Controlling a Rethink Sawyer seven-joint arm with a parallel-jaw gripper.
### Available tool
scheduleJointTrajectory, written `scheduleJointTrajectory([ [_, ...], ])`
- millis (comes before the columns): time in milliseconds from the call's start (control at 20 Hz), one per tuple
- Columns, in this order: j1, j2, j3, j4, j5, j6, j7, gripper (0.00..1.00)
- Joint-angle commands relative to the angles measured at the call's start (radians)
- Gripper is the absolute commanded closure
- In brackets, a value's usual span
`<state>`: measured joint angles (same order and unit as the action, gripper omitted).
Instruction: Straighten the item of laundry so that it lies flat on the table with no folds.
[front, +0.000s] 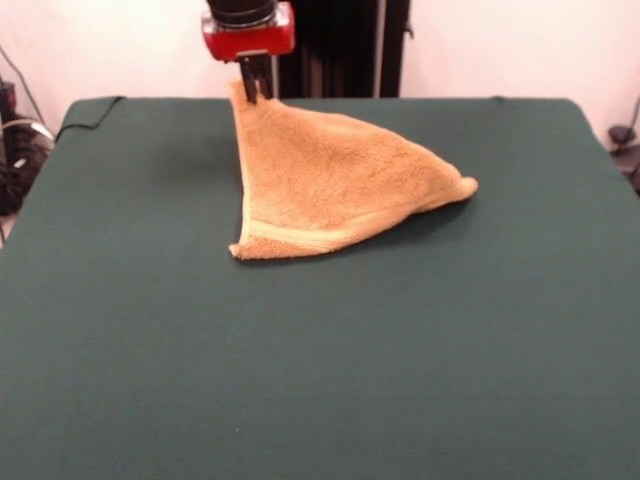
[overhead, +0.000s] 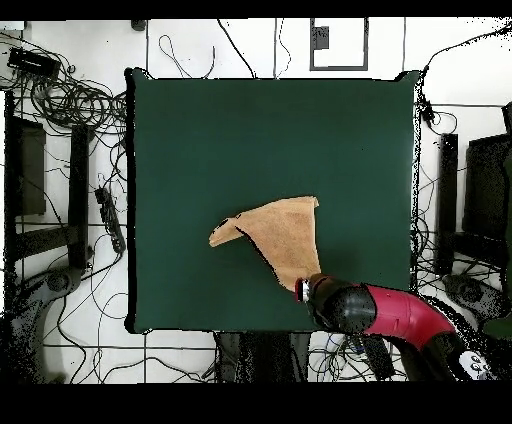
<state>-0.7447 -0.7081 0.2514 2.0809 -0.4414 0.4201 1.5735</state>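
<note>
The orange-tan terry towel (front: 330, 185) is pulled into a triangle on the dark green table (front: 320, 380). One corner is lifted at the far side, and the rest drapes down to the cloth with a border band along its near edge. My gripper (front: 250, 88) is shut on that raised corner. In the overhead view the towel (overhead: 280, 232) spreads from my gripper (overhead: 301, 289) toward the table (overhead: 250, 140) middle. No white label shows.
The red and black arm (overhead: 400, 315) reaches in from the bottom right of the overhead view. Cables and equipment (overhead: 60, 200) lie on the floor around the table. A dark pedestal column (front: 340, 45) stands behind the table.
</note>
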Motion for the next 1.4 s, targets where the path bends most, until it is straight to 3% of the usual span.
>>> scheduleJointTrajectory([
  [50, -0.008, 0.058, 0.129, -0.051, -0.059, 0.108, -0.125, 1.0],
  [600, -0.112, 0.105, 0.179, -0.121, -0.126, 0.183, -0.224, 1.0],
  [1400, -0.219, 0.107, 0.282, -0.17, -0.19, 0.314, -0.28, 1.0],
])
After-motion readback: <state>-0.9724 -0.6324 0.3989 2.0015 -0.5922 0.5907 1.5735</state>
